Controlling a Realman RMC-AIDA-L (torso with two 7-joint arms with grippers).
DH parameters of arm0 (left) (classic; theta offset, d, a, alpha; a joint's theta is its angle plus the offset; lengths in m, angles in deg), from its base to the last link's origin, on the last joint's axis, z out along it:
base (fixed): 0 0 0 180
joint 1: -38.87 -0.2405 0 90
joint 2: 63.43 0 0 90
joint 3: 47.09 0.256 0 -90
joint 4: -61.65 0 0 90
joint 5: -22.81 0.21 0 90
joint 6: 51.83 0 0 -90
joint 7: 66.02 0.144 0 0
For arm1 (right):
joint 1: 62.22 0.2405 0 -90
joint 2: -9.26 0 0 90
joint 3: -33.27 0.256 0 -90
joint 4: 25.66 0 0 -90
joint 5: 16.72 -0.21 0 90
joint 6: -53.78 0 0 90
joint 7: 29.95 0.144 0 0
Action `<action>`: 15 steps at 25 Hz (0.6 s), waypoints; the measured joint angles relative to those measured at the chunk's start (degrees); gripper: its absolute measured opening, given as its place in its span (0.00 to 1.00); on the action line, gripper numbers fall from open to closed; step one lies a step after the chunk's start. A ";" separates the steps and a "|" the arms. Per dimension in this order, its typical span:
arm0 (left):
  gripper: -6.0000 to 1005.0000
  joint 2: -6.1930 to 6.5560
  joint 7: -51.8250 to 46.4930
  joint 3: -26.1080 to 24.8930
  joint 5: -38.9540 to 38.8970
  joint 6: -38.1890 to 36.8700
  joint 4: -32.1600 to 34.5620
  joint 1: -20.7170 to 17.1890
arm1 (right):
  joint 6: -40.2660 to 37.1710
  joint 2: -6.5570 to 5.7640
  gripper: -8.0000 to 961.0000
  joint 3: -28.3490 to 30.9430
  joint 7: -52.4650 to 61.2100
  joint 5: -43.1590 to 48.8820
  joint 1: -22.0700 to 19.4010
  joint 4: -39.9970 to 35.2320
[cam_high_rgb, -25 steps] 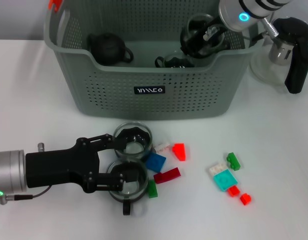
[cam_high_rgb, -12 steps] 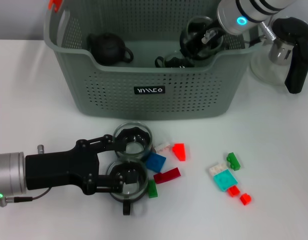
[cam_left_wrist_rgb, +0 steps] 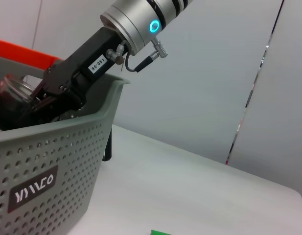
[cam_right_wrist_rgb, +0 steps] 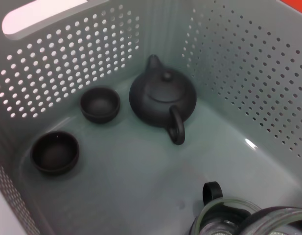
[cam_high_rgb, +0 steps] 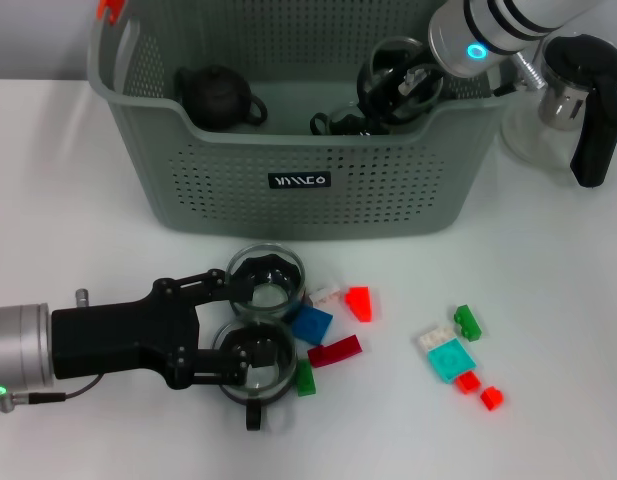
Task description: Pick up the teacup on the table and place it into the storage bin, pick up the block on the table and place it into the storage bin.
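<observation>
White tabletop (cam_high_rgb: 558,300) fills the head view, grey wall behind. Large grey-green perforated plastic storage bin (cam_high_rgb: 288,160) stands at the far centre, long axis running left to right, small black label (cam_high_rgb: 299,181) on its near wall, orange handle clip (cam_high_rgb: 109,8) at its far left corner. Inside the bin: dark round teapot (cam_high_rgb: 220,97) at the left end, spout toward the left, loop handle toward the right; two small dark bowl-shaped cups (cam_right_wrist_rgb: 100,104) beside it in the right wrist view.

Right gripper (cam_high_rgb: 408,80) reaches down into the bin's right end, fingers closed on a clear glass teacup with dark rim (cam_high_rgb: 398,70), held above another glass cup (cam_high_rgb: 353,122) resting on the bin floor.

Glass kettle with black handle (cam_high_rgb: 583,100) stands on the table to the right of the bin.

Left gripper (cam_high_rgb: 243,325) lies low over the near table, arm coming from the left, jaws spread wide. Two clear glass teacups sit below its tips: one (cam_high_rgb: 268,281) nearer the bin, one (cam_high_rgb: 254,365) nearer the robot with its dark handle pointing toward the robot.

Small blocks are scattered to the right: blue square block (cam_high_rgb: 310,324), dark red long block (cam_high_rgb: 334,351) lying slantwise, green block (cam_high_rgb: 304,378), red wedge (cam_high_rgb: 359,302), teal flat block (cam_high_rgb: 452,360).
</observation>
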 joint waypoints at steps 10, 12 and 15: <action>0.87 0.00 0.03 -0.04 0.00 0.02 0.00 0.04 | 0.29 -0.02 0.11 -0.40 0.00 0.05 -0.12 -0.02; 0.87 0.00 0.03 -0.08 0.00 0.02 0.00 0.04 | 0.29 -0.03 0.11 -0.40 0.00 0.05 -0.12 -0.13; 0.87 0.00 0.03 -0.11 0.00 0.02 0.00 0.04 | 0.30 -0.04 0.11 -0.39 0.00 0.06 -0.12 -0.29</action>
